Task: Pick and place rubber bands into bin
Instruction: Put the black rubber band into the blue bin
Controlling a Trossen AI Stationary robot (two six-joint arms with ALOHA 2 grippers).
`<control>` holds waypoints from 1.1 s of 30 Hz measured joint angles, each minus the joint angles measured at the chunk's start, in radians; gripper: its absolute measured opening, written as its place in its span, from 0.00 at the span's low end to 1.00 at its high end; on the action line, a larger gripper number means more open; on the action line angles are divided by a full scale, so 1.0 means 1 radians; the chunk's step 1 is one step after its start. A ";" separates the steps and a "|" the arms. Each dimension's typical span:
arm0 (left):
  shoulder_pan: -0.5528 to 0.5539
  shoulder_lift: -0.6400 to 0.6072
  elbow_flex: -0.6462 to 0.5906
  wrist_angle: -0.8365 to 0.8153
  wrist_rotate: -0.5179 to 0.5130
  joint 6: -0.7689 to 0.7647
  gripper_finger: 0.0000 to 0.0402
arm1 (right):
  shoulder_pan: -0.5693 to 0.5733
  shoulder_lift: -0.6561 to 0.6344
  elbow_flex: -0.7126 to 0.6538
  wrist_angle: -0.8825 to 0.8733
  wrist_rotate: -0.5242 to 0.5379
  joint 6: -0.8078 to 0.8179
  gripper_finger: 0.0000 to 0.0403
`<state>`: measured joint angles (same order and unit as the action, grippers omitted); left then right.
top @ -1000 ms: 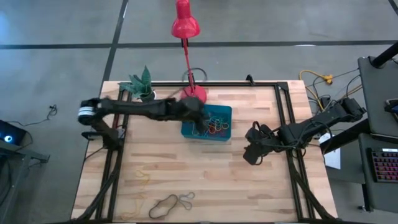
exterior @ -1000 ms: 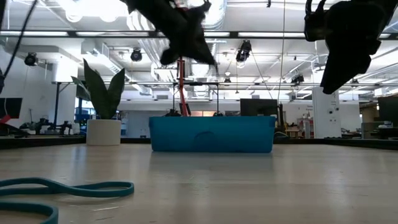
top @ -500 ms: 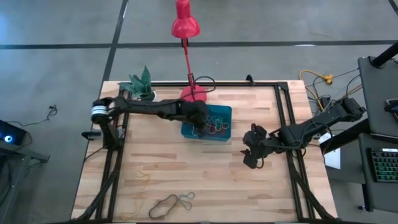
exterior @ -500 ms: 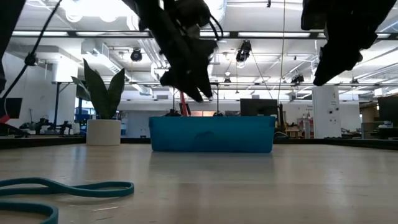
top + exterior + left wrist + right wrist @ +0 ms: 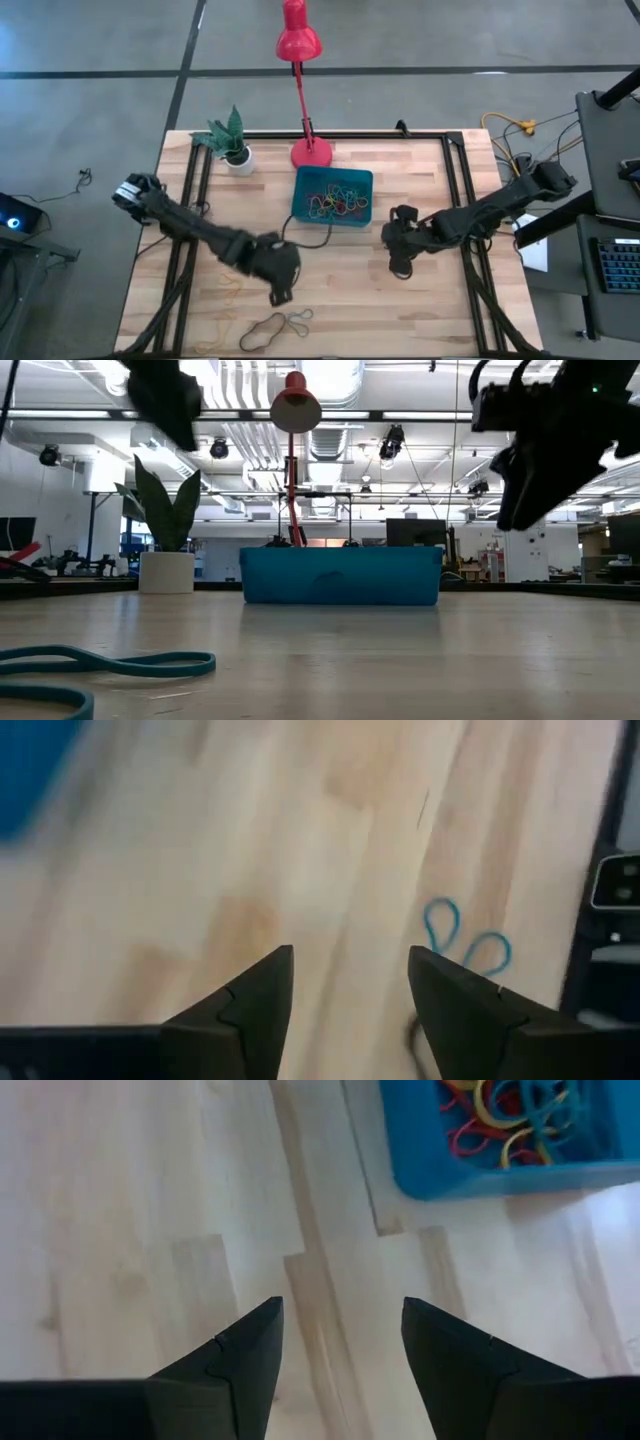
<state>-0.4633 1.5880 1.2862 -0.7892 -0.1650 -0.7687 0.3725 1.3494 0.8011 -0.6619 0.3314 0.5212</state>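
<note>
The teal-blue bin (image 5: pixel 333 196) stands at the table's far middle with several coloured rubber bands (image 5: pixel 337 200) heaped in it. More rubber bands lie loose near the front edge: a dark one (image 5: pixel 262 332), a teal one (image 5: pixel 301 320) and thin yellow ones (image 5: pixel 232 286). My left gripper (image 5: pixel 280 293) hangs open over bare wood just far of the front bands. The teal band (image 5: pixel 466 936) shows beyond its fingers. My right gripper (image 5: pixel 397 262) is open above the table, near and right of the bin (image 5: pixel 510 1135), with nothing between its fingers.
A red desk lamp (image 5: pixel 310 150) has its base behind the bin, and a small potted plant (image 5: pixel 232 145) stands at the far left. A black cable (image 5: pixel 310 238) on my left arm loops past the bin's near side. Bare wood lies between bin and front edge.
My left gripper has swung from above the bin toward the table's near edge and somewhat left, and now hangs over the wood close to the front bands. My right gripper has sunk a little and rolled about its own line.
</note>
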 joint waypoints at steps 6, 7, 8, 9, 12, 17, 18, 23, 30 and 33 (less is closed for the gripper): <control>-0.145 0.064 -0.043 0.095 0.010 -0.308 0.45 | 0.000 0.121 0.037 -0.003 -0.022 -0.062 0.48; -0.160 0.078 -0.044 0.104 0.016 -0.331 0.45 | 0.000 0.139 0.044 -0.003 -0.023 -0.072 0.48; -0.173 0.093 -0.044 0.125 0.018 -0.351 0.45 | 0.000 0.152 0.050 -0.005 -0.024 -0.079 0.48; -0.186 0.108 -0.044 0.141 0.018 -0.371 0.45 | -0.001 0.165 0.057 -0.008 -0.026 -0.085 0.48; -0.218 0.146 -0.043 0.159 0.022 -0.420 0.45 | -0.001 0.184 0.079 -0.015 -0.029 -0.137 0.48; -0.251 0.166 -0.015 0.199 0.033 -0.430 0.45 | -0.014 0.176 0.099 -0.030 -0.026 -0.145 0.48; -0.256 0.165 -0.012 0.201 0.032 -0.429 0.45 | -0.014 0.170 0.101 -0.032 -0.023 -0.129 0.48; -0.278 0.160 -0.002 0.176 0.036 -0.431 0.45 | -0.013 0.162 0.094 -0.036 -0.016 -0.074 0.48; -0.338 0.159 0.003 0.159 0.028 -0.549 0.45 | -0.013 0.164 0.051 -0.013 -0.014 -0.064 0.48; -0.354 0.176 -0.001 0.113 0.006 -0.578 0.45 | -0.014 0.165 0.038 -0.012 -0.014 -0.080 0.48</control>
<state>-0.8168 1.7638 1.2854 -0.6766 -0.1588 -1.3463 0.3588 1.5140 0.8393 -0.6736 0.3172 0.4413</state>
